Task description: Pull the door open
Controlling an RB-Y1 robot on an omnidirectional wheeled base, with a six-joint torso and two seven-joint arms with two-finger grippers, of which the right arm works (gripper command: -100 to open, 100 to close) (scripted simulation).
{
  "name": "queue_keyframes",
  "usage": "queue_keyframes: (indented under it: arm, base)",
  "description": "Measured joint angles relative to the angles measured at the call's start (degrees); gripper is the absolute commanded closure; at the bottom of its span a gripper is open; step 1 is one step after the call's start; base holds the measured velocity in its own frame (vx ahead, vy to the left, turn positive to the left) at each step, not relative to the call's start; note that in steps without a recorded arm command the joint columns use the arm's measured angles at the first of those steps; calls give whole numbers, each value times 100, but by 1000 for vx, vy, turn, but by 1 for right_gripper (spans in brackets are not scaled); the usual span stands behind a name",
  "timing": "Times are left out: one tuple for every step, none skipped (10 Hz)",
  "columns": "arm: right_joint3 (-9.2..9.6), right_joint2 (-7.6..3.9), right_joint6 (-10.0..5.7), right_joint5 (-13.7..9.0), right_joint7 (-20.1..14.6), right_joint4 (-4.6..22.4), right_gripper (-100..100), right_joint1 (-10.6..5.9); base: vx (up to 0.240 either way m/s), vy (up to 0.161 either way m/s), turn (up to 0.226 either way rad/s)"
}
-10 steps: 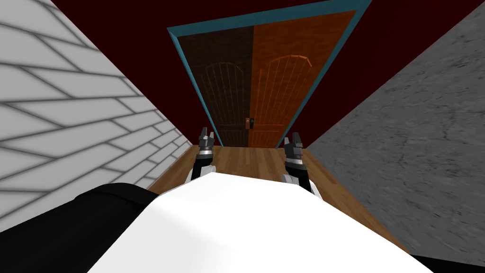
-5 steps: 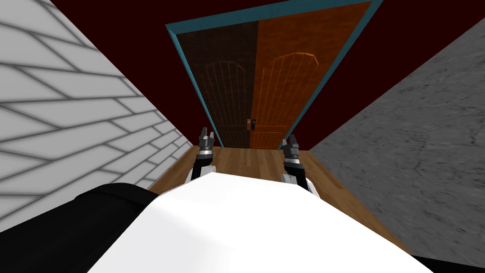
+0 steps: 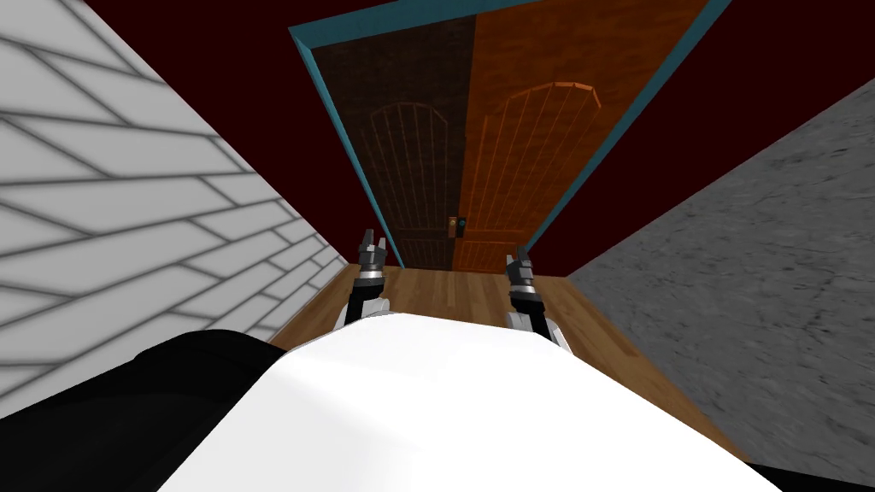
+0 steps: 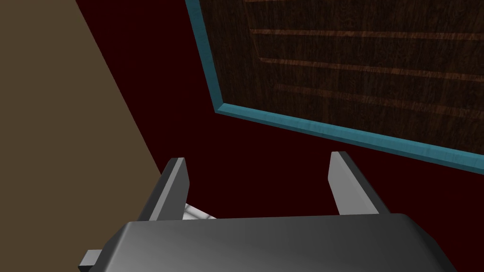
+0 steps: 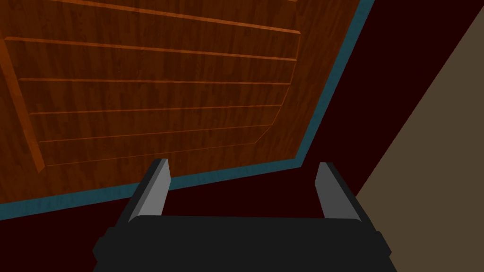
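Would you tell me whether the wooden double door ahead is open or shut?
Shut: the brown and orange double door fills its teal frame, with no gap at the middle seam.

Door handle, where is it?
In the head view, the door handle sits straight ahead, low at the seam between the dark door and the orange door, above the wooden floor.

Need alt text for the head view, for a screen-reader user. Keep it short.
A shut double door in a teal frame, with a dark brown left leaf, an orange right leaf and small handles at the seam, ends a narrow hallway with a wood floor. The left pincer and right pincer sit short of it, holding nothing.
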Motion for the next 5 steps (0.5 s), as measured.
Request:
queue_keyframes:
  arm:
    - [-32,-2,55,42,-53,156,-100,-108]
    - [-44,9,67,84,-99,292,-100,-142]
    - [-69,2,93,127,-162,423,-100,-183]
    - [-108,-22,143,153,-233,543,-100,-255]
    - [-135,-19,172,197,-299,696,-100,-307]
  base:
    - [127,57,40]
    - [124,68,41]
    - [140,54,36]
    - [180,65,56]
    - [151,50,31]
